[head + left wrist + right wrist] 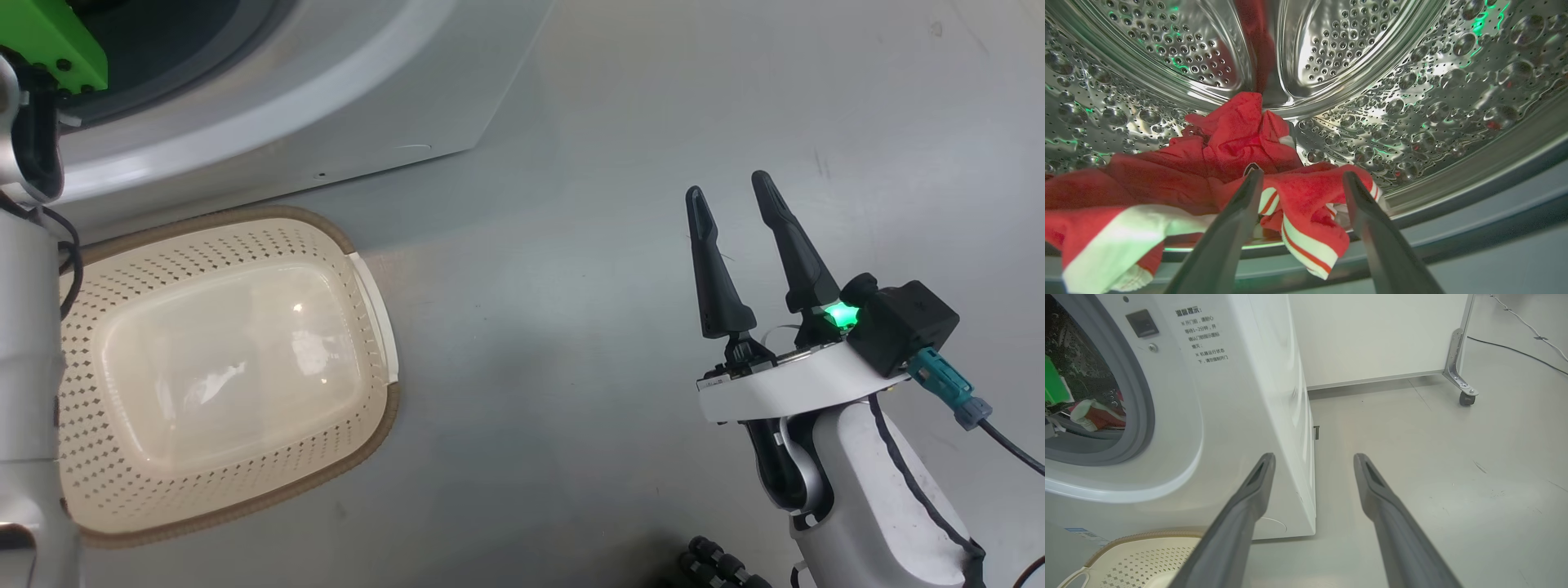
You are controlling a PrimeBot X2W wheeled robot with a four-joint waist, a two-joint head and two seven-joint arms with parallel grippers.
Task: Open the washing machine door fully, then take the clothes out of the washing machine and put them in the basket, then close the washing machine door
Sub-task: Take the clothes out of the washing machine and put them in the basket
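fingers (1224, 237) of the left gripper (1303, 174) stand spread wide at the bottom centre of the left wrist view, reaching into the steel drum (1392, 102) of the washing machine (1241, 396). the clothes (1208, 163), red with white stripes, lie heaped across the lower left and centre of that view on the drum's floor. 1 striped fold hangs over the front lip between the 2 fingers. whether the tips touch the cloth i cannot tell, and nothing is gripped. in the right wrist view the same red and white cloth shows at the left edge, inside the grey gasket (1141, 396). the right gripper (728, 184) sits at the right of the head view, over the grey floor (571, 327), its 2 dark fingers parted wide and holding nothing. the basket (371, 441) lies at the lower left of the head view, just below the machine's white front. a pale panel on a caster (1466, 398) stands in the upper right of the right wrist view.
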